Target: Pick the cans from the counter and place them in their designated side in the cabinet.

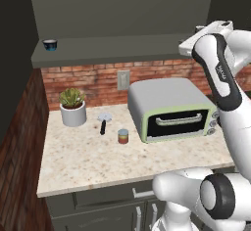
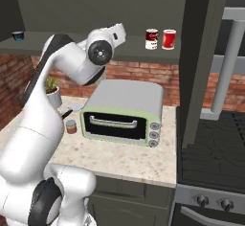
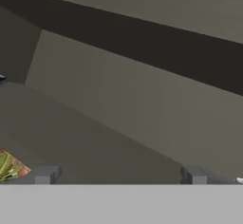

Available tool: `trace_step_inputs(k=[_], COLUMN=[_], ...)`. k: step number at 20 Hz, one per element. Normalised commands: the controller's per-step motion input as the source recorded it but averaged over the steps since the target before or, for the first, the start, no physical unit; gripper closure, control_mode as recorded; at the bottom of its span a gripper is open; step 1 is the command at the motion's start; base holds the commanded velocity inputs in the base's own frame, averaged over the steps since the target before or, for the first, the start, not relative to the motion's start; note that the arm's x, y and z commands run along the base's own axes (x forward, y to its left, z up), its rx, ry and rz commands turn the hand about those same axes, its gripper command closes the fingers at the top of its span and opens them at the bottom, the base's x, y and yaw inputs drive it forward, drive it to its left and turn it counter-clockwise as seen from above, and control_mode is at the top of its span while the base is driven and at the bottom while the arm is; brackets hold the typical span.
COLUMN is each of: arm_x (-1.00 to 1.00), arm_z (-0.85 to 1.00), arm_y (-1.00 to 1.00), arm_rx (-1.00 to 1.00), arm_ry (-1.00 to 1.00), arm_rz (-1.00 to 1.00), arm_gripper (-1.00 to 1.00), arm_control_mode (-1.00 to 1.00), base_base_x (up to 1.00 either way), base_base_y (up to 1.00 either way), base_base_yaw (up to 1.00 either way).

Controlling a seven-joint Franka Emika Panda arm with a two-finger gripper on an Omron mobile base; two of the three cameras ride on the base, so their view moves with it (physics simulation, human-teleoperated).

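Note:
One can with a grey-green rim and orange-red label stands upright on the beige speckled counter, left of the toaster oven; it also shows as the can in the right base view. A dark red and white can stands on the cabinet shelf toward its right end. My gripper is raised to shelf height, well above the oven, facing into the dark grey-green cabinet. Its fingertips stand wide apart with nothing between them.
A brighter red can stands beside the dark red one. A small blue bowl sits at the shelf's left end. On the counter are a toaster oven, a potted plant and a small black-handled tool. A stove lies to the right.

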Motion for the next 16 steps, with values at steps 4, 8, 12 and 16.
trace_step_inputs(k=[4, 8, 12, 16], arm_x=[-0.47, -0.16, -0.46, -0.78], arm_z=[-0.26, -0.22, -0.01, -0.1], arm_y=[0.42, 0.27, 0.29, 0.29], arm_rx=[-0.05, -0.11, 0.02, 0.09], arm_ry=[0.06, 0.22, 0.44, 0.3], arm_rz=[0.01, 0.02, 0.0, -0.05], arm_gripper=[-1.0, -1.0, -1.0, -1.0], arm_control_mode=[-1.0, -1.0, -1.0, -1.0], base_base_x=[0.0, 0.0, 0.0, 0.0], base_base_y=[0.0, 0.0, 0.0, 0.0], base_base_yaw=[0.0, 0.0, 0.0, 0.0])
